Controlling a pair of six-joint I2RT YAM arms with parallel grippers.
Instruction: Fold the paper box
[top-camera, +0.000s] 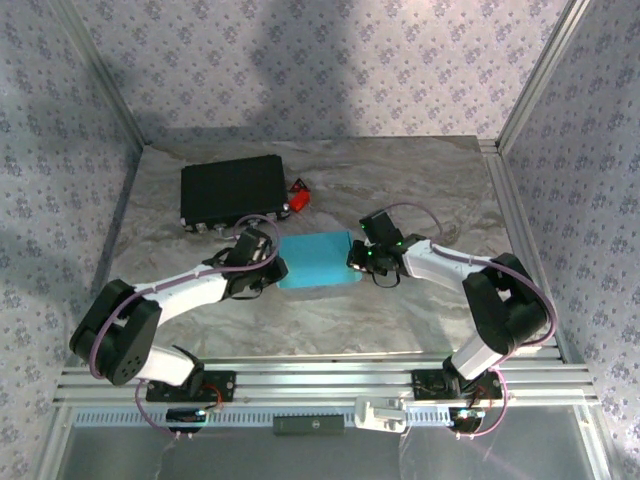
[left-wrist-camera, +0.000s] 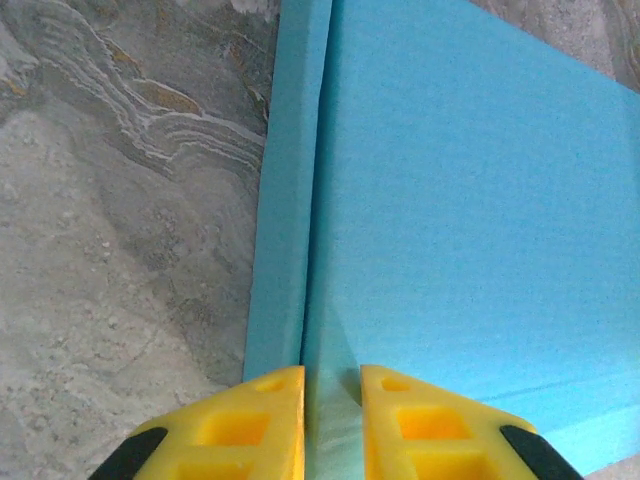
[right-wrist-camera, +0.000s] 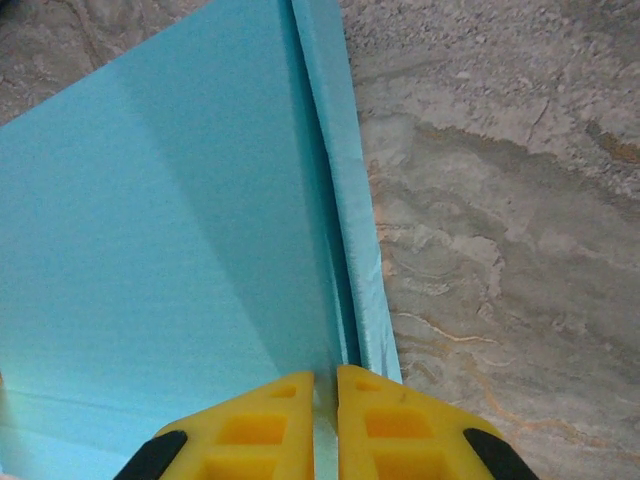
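The box lay at the middle of the tabletop, its cyan face up, with a black case well apart at its 11 o'clock. The left end effector sat at the box's 9 o'clock edge and the right end effector at its 3 o'clock edge.

From the left wrist, the left end effector straddled the crease where a narrow side flap met the main panel. Its yellow fingers were slightly apart and seemed not yet clenched on the card, though the contact itself was hard to make out. From the right wrist, the right end effector was nipped almost shut on the opposite flap, not yet grasping its edge.

The step in hand looked like raising the two side walls, an early stage since the box was largely flat. Next, both arms would probably need to turn the flaps upward along their creases together, gently, so the thin card neither tore nor slid across the tabletop.
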